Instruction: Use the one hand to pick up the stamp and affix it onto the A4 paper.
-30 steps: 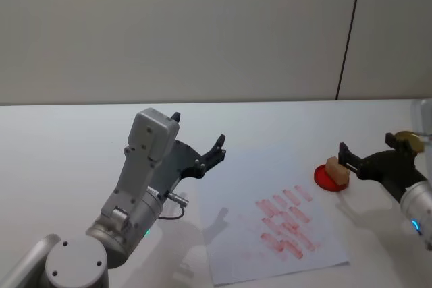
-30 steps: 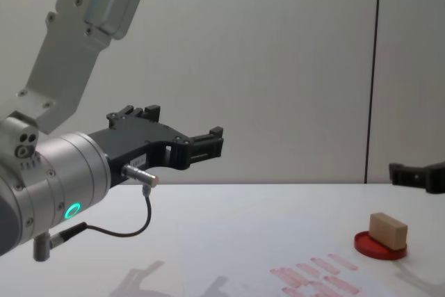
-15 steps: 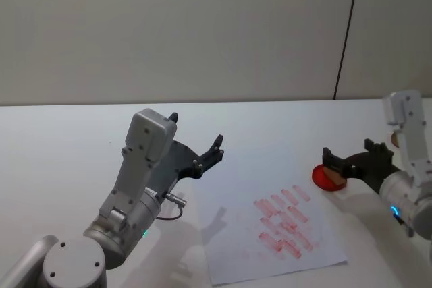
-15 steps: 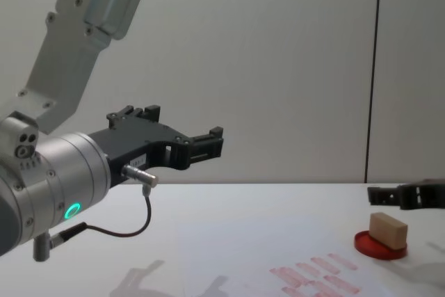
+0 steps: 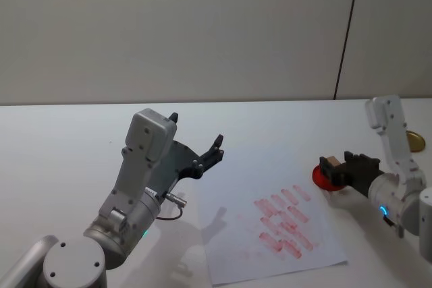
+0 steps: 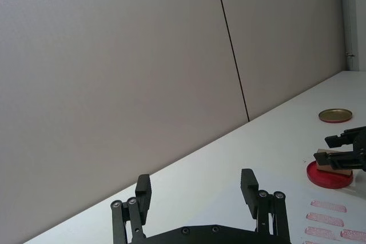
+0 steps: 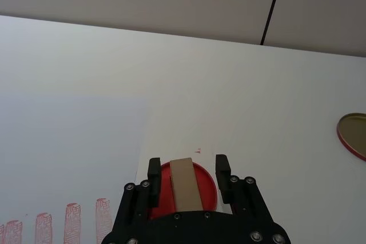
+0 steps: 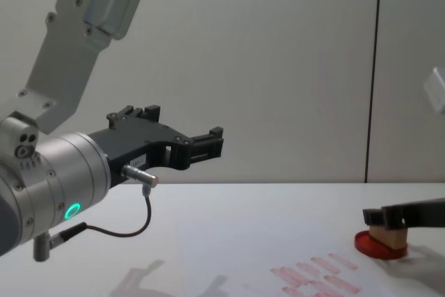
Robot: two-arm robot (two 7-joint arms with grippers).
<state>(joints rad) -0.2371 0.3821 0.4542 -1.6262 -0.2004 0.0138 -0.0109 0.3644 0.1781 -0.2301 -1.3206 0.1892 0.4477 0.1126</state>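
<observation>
Since the earlier pictures, the right gripper (image 7: 188, 167) has been brought down and in, so that its jaws are now set one on each side of the stamp (image 5: 330, 163).

Nearest the robot, well to the left of the red ink pad (image 7: 207, 190), the left gripper (image 6: 195, 182) is held up above the table (image 5: 54, 139). Its jaws are wide and nothing is in them, so it looks parked.

Next, the A4 paper (image 5: 233, 247) is laid flat, with its right edge just beside the pad. Rows of red prints (image 5: 287, 224) are seen on the part of the sheet closest to the pad.

On the pad itself the stamp is stood, and it is not yet gripped. The right jaws are open, and a small gap is left at each side of the block.

Farther off, behind the pad and to its right, a gold lid (image 7: 354, 135) is lying flat.

The step in hand is judged to be the grab. If the jaws are shut off-centre, the stamp could be pushed over or slid off the pad. The pad could also be lifted with the stamp if the ink is sticky. If the block is held crooked, the print could be smeared.
</observation>
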